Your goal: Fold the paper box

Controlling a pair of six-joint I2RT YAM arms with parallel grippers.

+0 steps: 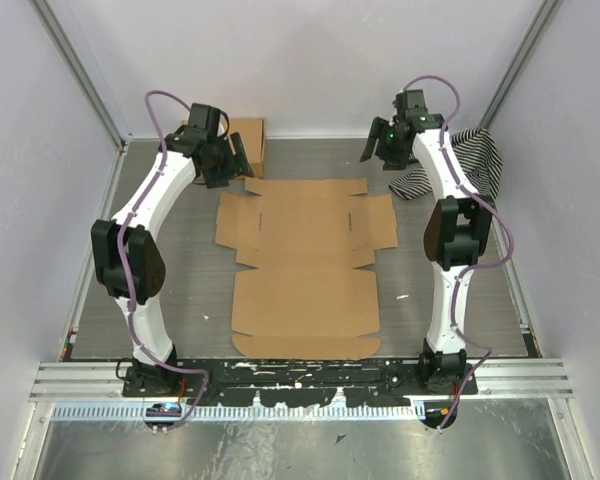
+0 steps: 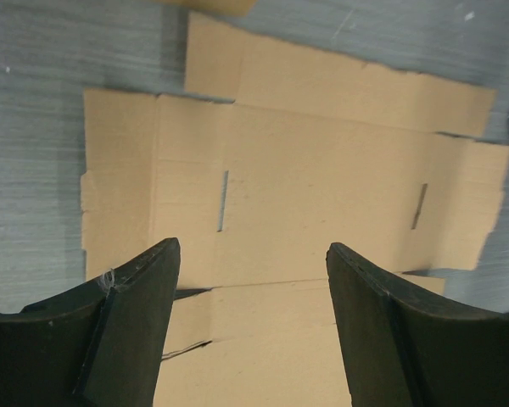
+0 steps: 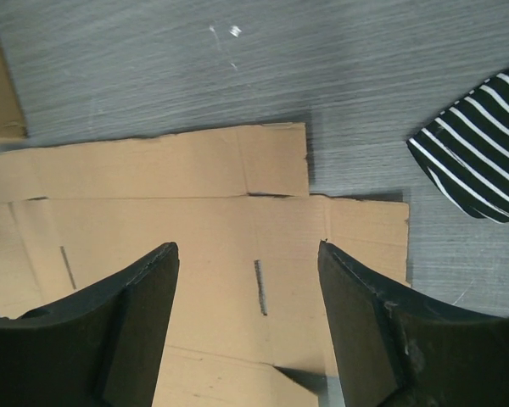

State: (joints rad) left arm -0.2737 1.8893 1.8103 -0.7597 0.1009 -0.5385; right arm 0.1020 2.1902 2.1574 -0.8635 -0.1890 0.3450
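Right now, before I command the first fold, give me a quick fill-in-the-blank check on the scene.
1. The paper box lies ___ on the table, no panel raised.
2. The left gripper and right gripper both stand ___, holding nothing.
3. The striped cloth lies on the robot's ___ side.
Missing words: flat; open; right.

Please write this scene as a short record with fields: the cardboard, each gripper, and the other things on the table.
paper box: large brown corrugated cardboard mailer, flat and unfolded, mid grey table
left gripper: open, empty, raised near the mailer's far left corner
right gripper: open, empty, raised near its far right corner
other things: small squarish brown cardboard box, far left; black-and-white striped cloth, far right
folding: not yet begun
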